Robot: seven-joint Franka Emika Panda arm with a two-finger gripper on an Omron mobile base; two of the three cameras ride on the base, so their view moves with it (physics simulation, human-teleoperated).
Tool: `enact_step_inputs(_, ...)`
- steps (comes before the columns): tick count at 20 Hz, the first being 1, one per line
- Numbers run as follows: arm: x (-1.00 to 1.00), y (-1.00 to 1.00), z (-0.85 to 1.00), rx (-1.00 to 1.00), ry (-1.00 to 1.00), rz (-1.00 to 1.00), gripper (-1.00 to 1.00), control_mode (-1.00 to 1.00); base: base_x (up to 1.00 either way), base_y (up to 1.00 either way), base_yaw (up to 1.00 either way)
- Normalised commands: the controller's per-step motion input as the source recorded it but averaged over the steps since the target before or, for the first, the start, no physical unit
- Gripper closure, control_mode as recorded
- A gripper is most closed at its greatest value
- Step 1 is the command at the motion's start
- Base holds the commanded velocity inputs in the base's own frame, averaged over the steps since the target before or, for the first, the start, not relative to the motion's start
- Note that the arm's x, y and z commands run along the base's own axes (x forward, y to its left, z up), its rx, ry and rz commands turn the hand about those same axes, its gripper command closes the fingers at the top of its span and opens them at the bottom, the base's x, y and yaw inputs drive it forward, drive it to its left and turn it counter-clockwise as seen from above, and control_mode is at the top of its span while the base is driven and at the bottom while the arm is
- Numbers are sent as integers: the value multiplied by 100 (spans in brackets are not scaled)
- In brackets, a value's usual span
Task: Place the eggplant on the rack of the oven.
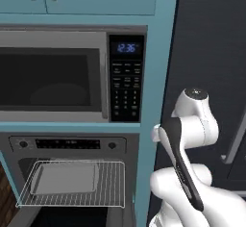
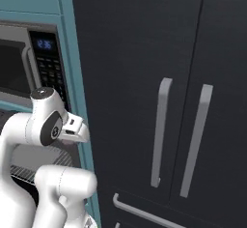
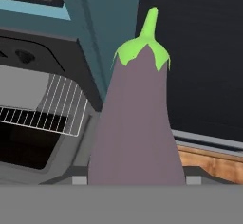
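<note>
The eggplant [image 3: 137, 123], purple-grey with a green stem pointing up, looms close in the hand view. My gripper [image 3: 136, 181] is shut on its lower end, with small grey finger tips [image 3: 79, 181] showing at either side. To its left and farther off stands the oven [image 3: 33, 57], open, with the silver wire rack [image 3: 47, 109] pulled out over the dark cavity. In the left base view the rack [image 1: 113, 185] sticks out below the oven's control strip [image 1: 67, 144], well left of my arm.
A flat grey baking tray [image 1: 62, 178] lies on the rack. The microwave [image 1: 53, 77] with its blue clock sits above the oven. A teal cabinet post [image 1: 153, 101] separates the oven from the dark fridge doors [image 2: 144, 77] with long grey handles [image 2: 161, 130].
</note>
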Motion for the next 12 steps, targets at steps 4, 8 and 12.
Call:
enact_step_inputs(4,0,0,0,0,0,0,100,100,2,66,1)
enact_step_inputs(8,0,0,0,0,0,0,100,100,9,34,0)
enact_step_inputs(12,0,16,-1,-2,-2,0,100,-100,2,34,0)
